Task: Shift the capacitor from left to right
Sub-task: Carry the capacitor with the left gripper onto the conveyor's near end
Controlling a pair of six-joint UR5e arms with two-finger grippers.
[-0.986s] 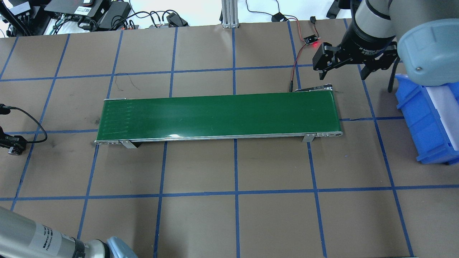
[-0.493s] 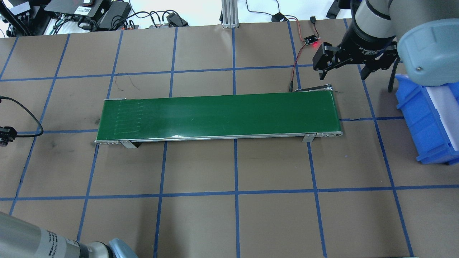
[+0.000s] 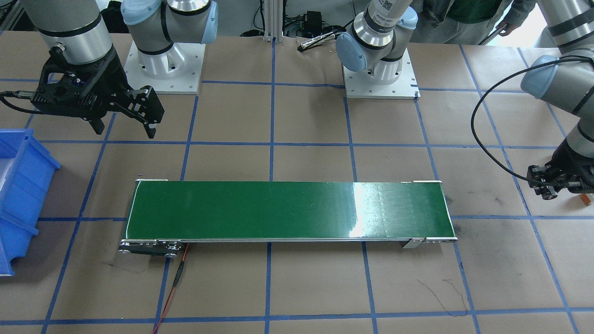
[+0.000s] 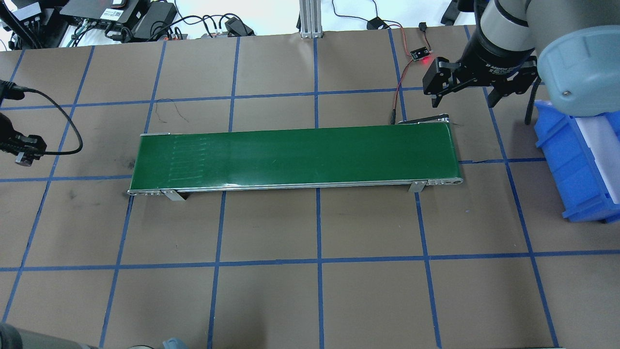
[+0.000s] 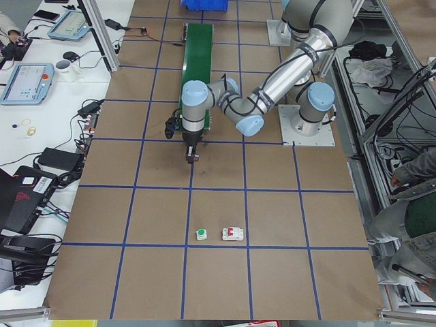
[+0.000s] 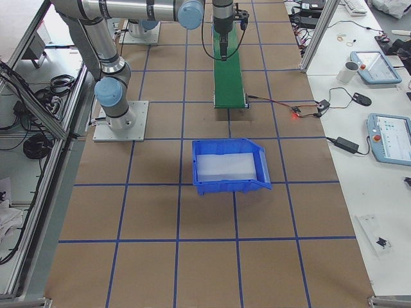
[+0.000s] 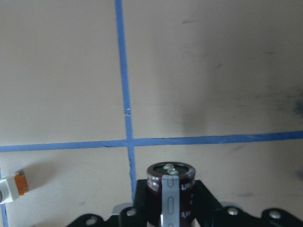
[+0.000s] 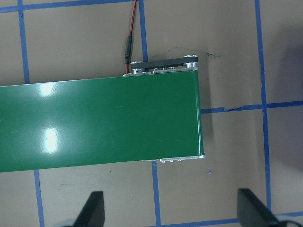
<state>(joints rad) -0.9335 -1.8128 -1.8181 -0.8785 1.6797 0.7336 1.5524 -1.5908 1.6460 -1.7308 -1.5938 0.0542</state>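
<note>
The capacitor [image 7: 169, 176], a small black cylinder with a silvery end face and a light stripe, sits clamped between the fingers of my left gripper [image 7: 170, 205]. That gripper hangs above bare brown table, off the left end of the green conveyor belt [image 4: 295, 155], at the left edge of the overhead view [image 4: 22, 150] and at the right of the front view [image 3: 550, 188]. My right gripper [image 4: 465, 92] is open and empty, hovering just beyond the belt's right end; in its wrist view its fingertips [image 8: 93, 208] are spread wide below the belt end [image 8: 142, 123].
A blue bin [image 4: 576, 165] stands to the right of the belt. A white breaker with red tabs [image 5: 232, 234] and a small green-topped part [image 5: 201, 234] lie on the table far left. A tiny orange-and-white part [image 7: 12, 187] lies near my left gripper. A sensor board [image 4: 420, 53] with wires sits behind the belt.
My left gripper has moved away from the robot along the table's left side, still holding the capacitor. Faint marks on the belt have shifted right. The right gripper has stayed put.
</note>
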